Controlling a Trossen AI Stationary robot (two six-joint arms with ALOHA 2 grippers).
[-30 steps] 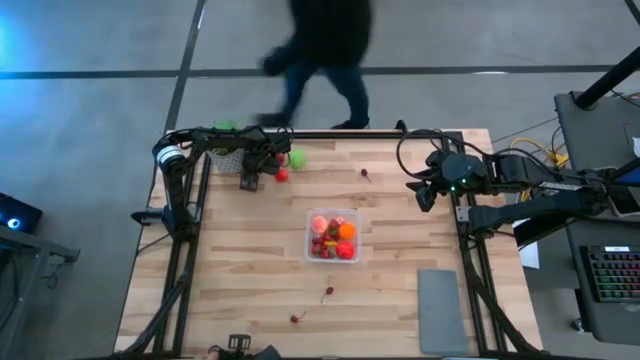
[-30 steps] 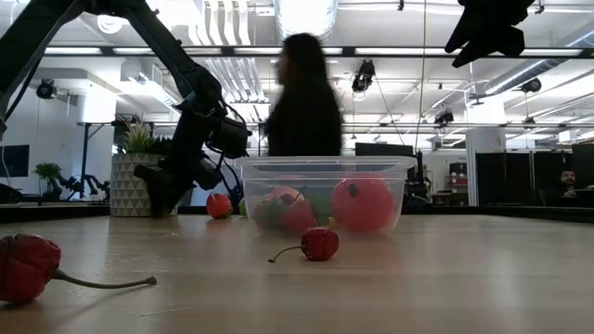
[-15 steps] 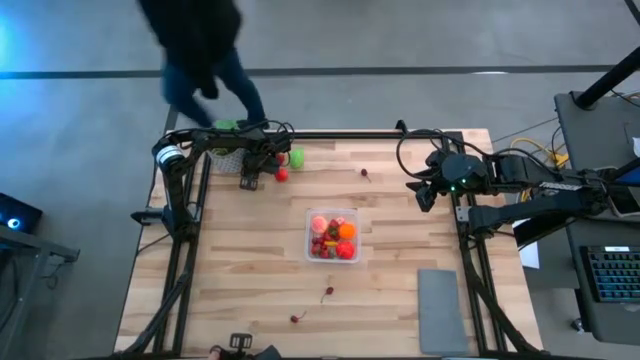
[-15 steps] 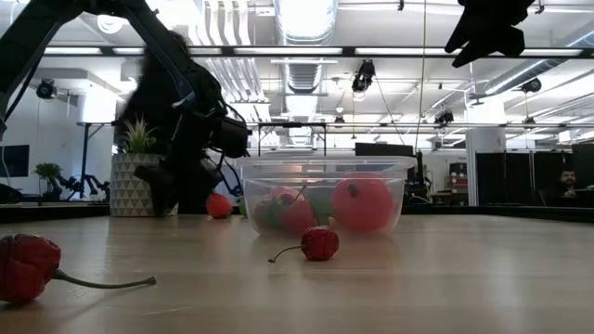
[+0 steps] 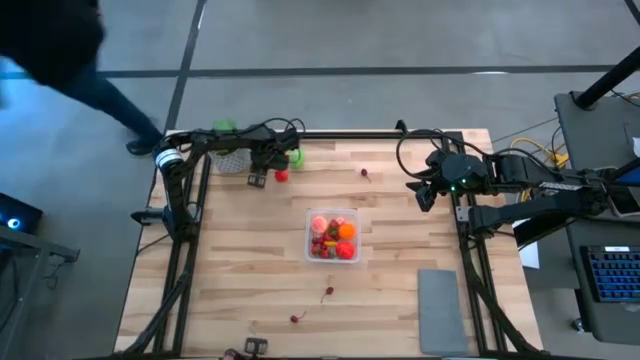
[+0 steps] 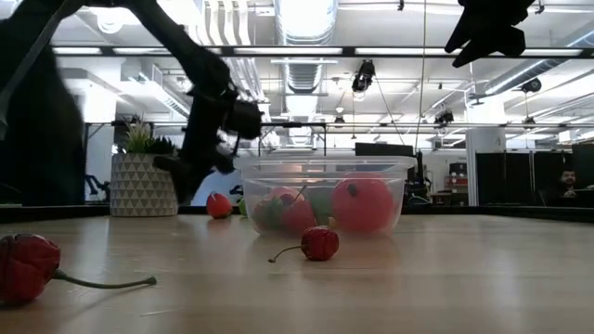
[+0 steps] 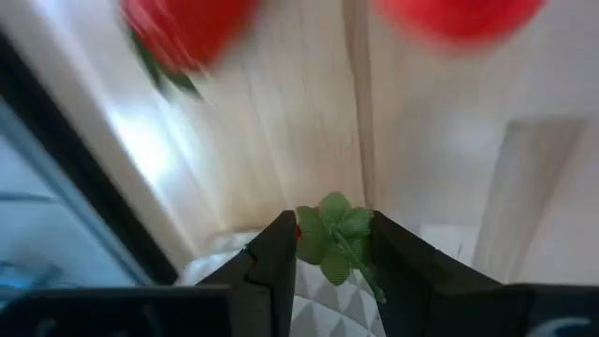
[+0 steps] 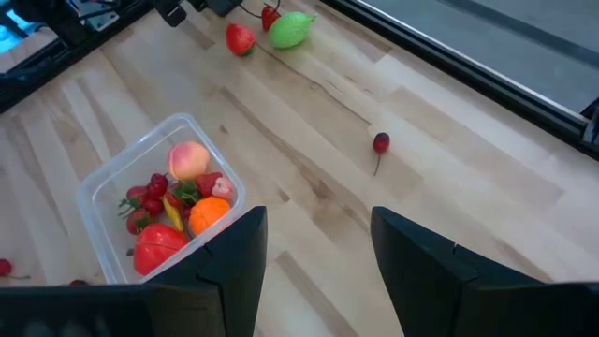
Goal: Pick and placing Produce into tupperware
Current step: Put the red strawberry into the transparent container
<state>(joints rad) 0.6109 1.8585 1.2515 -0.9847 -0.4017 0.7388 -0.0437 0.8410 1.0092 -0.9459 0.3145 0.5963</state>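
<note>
Fingers of my left arm (image 5: 258, 178) are gripping a small green-leafed sprig of toy produce (image 7: 335, 239), raised above the pale wooden counter (image 5: 400, 300) at its far left corner. They are hanging just beside a red toy strawberry (image 5: 281, 175) and a lime-green round fruit (image 5: 296, 157). The clear square plastic tupperware (image 5: 308, 236), already part-filled, is sitting mid-counter, off toward my right and the near edge. My right fingers (image 8: 318, 213) are waiting apart and empty over the counter's right side.
</note>
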